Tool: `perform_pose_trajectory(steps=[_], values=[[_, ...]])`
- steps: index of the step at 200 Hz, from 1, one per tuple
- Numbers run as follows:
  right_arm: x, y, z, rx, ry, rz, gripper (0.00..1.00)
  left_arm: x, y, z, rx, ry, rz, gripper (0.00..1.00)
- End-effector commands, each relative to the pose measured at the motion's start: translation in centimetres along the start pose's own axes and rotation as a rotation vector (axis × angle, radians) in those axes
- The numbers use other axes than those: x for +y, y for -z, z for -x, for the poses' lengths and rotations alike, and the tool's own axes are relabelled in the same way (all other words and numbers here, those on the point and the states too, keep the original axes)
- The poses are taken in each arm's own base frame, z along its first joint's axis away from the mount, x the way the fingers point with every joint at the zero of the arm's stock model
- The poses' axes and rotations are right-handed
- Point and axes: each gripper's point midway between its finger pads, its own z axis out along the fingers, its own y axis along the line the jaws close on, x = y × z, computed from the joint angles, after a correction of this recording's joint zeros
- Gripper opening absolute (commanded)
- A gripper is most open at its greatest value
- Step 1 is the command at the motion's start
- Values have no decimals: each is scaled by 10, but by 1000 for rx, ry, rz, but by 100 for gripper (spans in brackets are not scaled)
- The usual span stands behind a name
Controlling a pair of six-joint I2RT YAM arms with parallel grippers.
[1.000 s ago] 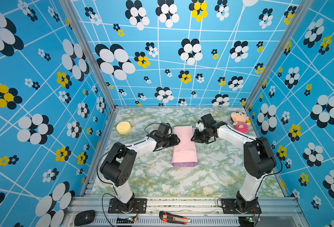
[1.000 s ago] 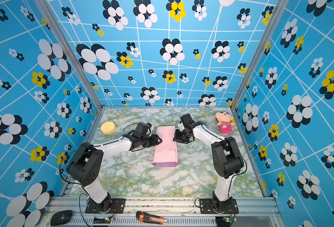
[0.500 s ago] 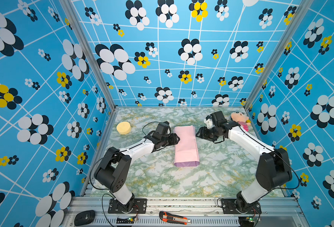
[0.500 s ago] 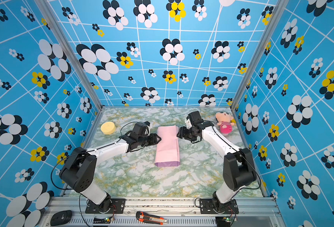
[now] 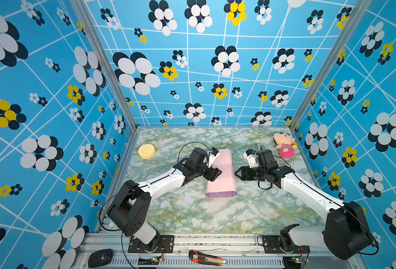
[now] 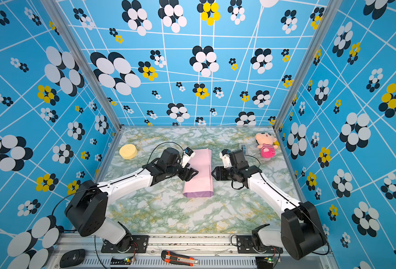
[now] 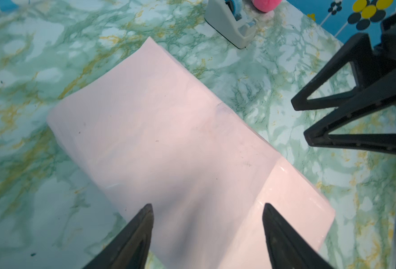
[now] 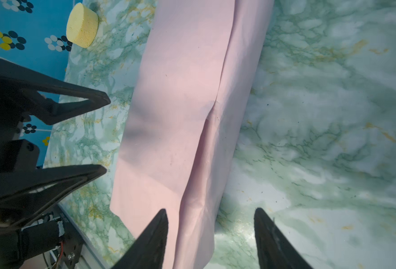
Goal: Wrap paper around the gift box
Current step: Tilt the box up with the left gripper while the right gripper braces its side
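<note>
The paper (image 5: 222, 179) (image 6: 200, 177) lies mid-table folded into a long flat tube, pale pink side up, with a lilac strip at its near end. The gift box is hidden. My left gripper (image 5: 216, 173) (image 6: 193, 173) stands open over the paper's left edge; in the left wrist view the gripper (image 7: 207, 206) hangs above the paper (image 7: 169, 139) without pinching it. My right gripper (image 5: 237, 173) (image 6: 214, 173) is open just right of the paper, apart from it. In the right wrist view the gripper (image 8: 210, 210) straddles the overlapped edge of the paper (image 8: 180, 93).
A yellow round sponge (image 5: 147, 151) (image 8: 83, 25) sits at the back left. A plush doll (image 5: 284, 145) lies at the back right, with a grey tape dispenser (image 7: 229, 25) beside it. A box cutter (image 5: 206, 257) and a mouse (image 5: 100, 257) rest on the front rail.
My right gripper has opened and come off the paper's far right part, shifting nearer the front. The left gripper has opened wider and edged over the paper.
</note>
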Motion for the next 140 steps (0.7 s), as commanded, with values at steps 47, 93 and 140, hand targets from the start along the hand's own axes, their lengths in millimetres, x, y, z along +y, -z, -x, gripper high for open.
perform_pose_trajectory(steps=[47, 93, 140], values=[[10, -8, 16, -97, 34, 77, 62, -18, -25, -22, 135, -483, 30, 83], [6, -18, 1, -50, -53, 91, 62, -13, -37, -36, 197, -530, 74, 83], [-3, -27, -15, -8, -114, 66, 63, 1, -43, -42, 227, -585, 183, 81]])
